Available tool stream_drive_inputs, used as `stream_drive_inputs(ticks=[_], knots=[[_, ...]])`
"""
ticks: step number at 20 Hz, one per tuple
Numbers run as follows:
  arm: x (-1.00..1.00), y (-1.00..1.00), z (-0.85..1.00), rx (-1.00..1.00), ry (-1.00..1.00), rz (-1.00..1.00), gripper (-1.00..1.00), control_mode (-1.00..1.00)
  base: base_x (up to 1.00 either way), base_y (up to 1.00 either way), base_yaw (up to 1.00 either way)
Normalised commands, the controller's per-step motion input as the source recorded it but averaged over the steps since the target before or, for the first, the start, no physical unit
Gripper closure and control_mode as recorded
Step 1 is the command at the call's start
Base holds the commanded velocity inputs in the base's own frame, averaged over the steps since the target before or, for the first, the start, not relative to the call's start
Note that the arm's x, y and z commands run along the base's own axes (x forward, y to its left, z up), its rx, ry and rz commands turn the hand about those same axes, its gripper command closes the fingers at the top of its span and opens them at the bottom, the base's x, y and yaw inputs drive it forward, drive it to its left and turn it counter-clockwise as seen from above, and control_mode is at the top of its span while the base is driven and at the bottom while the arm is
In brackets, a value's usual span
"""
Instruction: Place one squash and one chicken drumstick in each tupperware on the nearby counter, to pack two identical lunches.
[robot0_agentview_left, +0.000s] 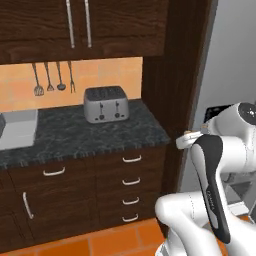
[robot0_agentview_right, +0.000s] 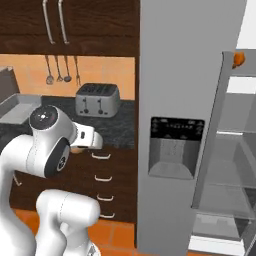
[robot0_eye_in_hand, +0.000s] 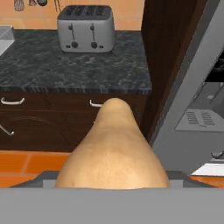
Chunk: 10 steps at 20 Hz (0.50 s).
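Note:
A smooth tan-beige squash (robot0_eye_in_hand: 114, 153) looms large in the low centre of the hand view and hides the fingertips. My gripper (robot0_agentview_left: 186, 139) is shut on it, held in the air in front of the drawers and just off the right end of the dark marbled counter (robot0_agentview_left: 75, 135). From the right base view the squash (robot0_agentview_right: 78, 149) peeks out under the hand. A grey rectangular tupperware (robot0_agentview_right: 20, 107) rests at the counter's far left. A small orange-brown chicken drumstick (robot0_agentview_right: 238, 59) sits high in the open fridge.
A silver toaster (robot0_agentview_left: 105, 103) stands at the back of the counter, with utensils (robot0_agentview_left: 52, 77) hanging on the wall. A tall dark wood panel (robot0_agentview_left: 172, 75) and the grey fridge (robot0_agentview_right: 185, 100), its door open to the right, lie beside the arm.

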Motion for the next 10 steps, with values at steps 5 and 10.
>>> stream_drive_inputs(ticks=[5, 10], knots=[[0.0, 0.0, 0.0, 0.0, 0.0, 0.0, 1.0, 1.0, 0.67, 1.0, 0.03], [0.0, 0.0, 0.0, 0.0, 0.0, 0.0, 1.0, 1.0, 0.55, 1.0, 0.01]])
